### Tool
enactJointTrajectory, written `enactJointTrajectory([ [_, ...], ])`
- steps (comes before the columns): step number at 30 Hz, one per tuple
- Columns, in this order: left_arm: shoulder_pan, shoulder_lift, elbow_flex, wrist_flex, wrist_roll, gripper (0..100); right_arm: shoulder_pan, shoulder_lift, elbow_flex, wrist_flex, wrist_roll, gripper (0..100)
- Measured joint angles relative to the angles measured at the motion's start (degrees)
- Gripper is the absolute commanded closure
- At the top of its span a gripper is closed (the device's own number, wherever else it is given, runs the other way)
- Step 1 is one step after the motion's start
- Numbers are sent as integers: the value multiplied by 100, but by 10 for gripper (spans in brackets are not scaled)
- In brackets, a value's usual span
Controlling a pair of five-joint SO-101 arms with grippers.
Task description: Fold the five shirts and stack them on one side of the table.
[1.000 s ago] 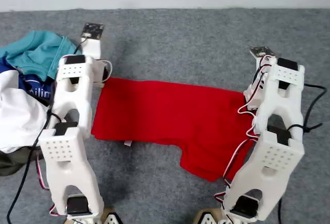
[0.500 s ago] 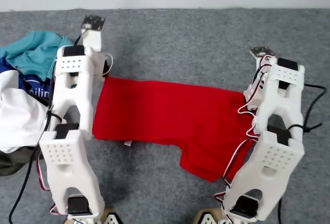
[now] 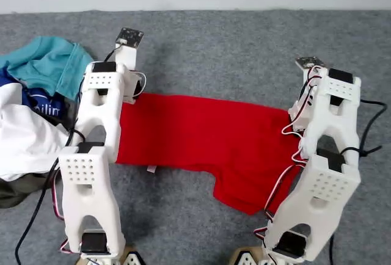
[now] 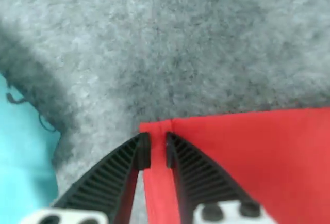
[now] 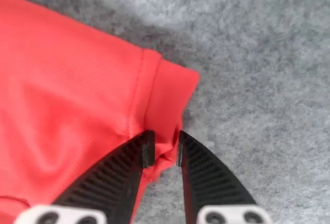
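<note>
A red shirt (image 3: pixel 201 140) lies spread across the middle of the grey table, partly folded. My left gripper (image 4: pixel 158 153) is shut on the red shirt's far left corner (image 4: pixel 157 131); in the high view that arm (image 3: pixel 107 103) stands at the shirt's left edge. My right gripper (image 5: pixel 162 149) is shut on the red shirt's (image 5: pixel 72 95) far right corner by a hemmed edge; its arm (image 3: pixel 327 115) stands over the shirt's right end. A heap of other shirts, teal (image 3: pixel 46 63), white (image 3: pixel 24 137) and blue, lies at the table's left side.
Bare grey felt (image 3: pixel 214 51) stretches behind the red shirt up to the white wall. A dark garment (image 3: pixel 12 192) lies under the white one at the left edge. Cables run along both arms.
The left arm has swung to the right with the shirt's left corner, pulling that edge inward away from the heap. The right arm has kept still.
</note>
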Motion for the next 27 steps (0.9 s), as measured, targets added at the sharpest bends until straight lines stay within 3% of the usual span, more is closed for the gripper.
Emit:
enactJointTrajectory([
  [17, -484, 70, -246, 70, -167, 938, 0, 0, 0, 53, 0, 916],
  [27, -264, 88, -2505, 2066, -193, 938, 9, -1635, -9, 466, 0, 913],
])
